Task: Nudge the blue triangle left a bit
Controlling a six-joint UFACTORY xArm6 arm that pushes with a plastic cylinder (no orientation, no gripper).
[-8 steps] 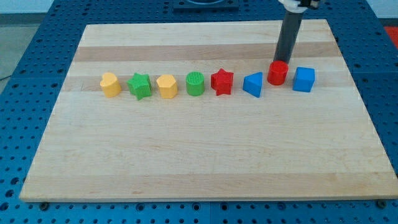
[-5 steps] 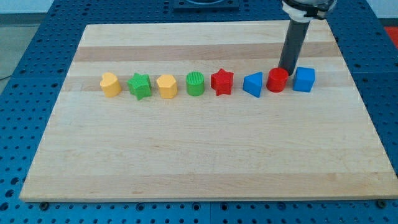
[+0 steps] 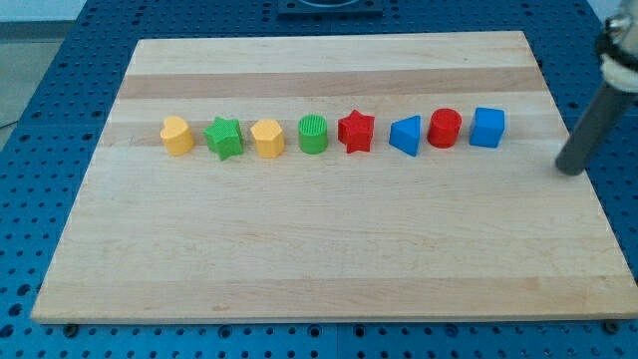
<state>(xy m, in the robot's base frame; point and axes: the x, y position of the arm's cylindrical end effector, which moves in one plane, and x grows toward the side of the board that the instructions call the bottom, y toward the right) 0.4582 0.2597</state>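
Note:
The blue triangle (image 3: 406, 136) sits in a row of blocks across the wooden board (image 3: 319, 249). The red star (image 3: 355, 131) is on its left and the red cylinder (image 3: 445, 129) is close on its right. The blue cube (image 3: 486, 127) ends the row on the right. My tip (image 3: 569, 171) is at the board's right edge, well to the right of the blue cube and slightly lower in the view. It touches no block.
Left of the red star the row continues with a green cylinder (image 3: 313, 134), a yellow block (image 3: 267, 138), a green star (image 3: 224, 137) and another yellow block (image 3: 177, 135). A blue perforated table (image 3: 40, 100) surrounds the board.
My tip has left the spot just above the red cylinder and swung far right and down to the board's right edge. The red cylinder slid slightly down into the row earlier.

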